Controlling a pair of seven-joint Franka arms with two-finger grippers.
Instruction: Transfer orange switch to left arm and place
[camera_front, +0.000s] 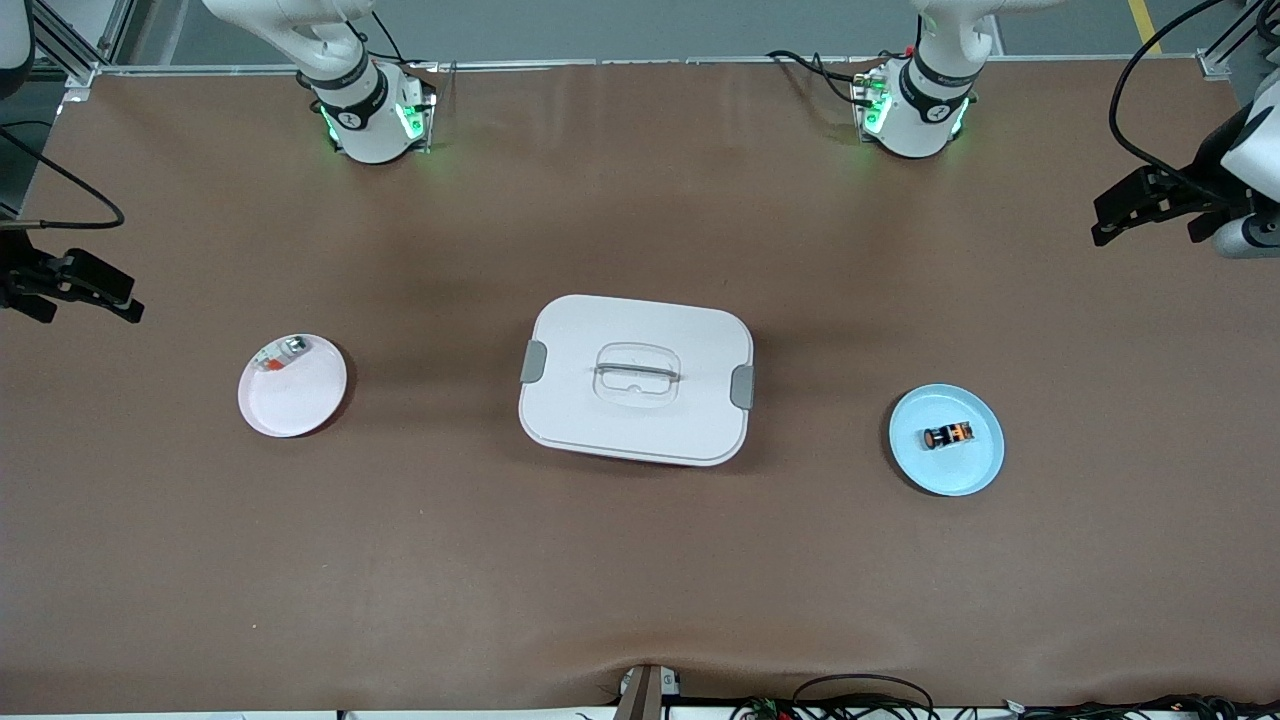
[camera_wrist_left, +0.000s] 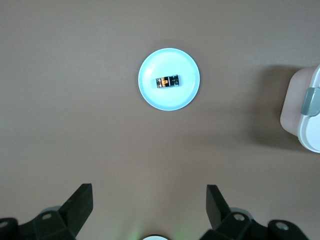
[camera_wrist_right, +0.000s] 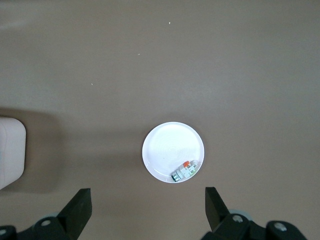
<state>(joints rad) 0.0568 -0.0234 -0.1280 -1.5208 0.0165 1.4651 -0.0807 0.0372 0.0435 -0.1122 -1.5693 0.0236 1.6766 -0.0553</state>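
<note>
A black-and-orange battery (camera_front: 948, 436) lies on its side on a small blue plate (camera_front: 975, 470) toward the left arm's end of the table. In the left wrist view the battery (camera_wrist_left: 168, 81) rests on the plate (camera_wrist_left: 168, 100), well apart from the fingers. My left gripper (camera_front: 1148, 232) hangs open and empty over that end of the table. The white box (camera_front: 636, 380) with grey clips stands mid-table. At the right arm's end, my right gripper (camera_front: 85, 310) hangs open and empty too. Both pairs of jaws stand wide, left gripper (camera_wrist_left: 149, 195) and right gripper (camera_wrist_right: 147, 197).
A pink plate (camera_front: 300, 400) beside the box, toward the right arm's end, carries the orange switch; the right wrist view shows the plate (camera_wrist_right: 165, 150) and the switch (camera_wrist_right: 184, 171). A box corner (camera_wrist_left: 305, 110) shows in the left wrist view.
</note>
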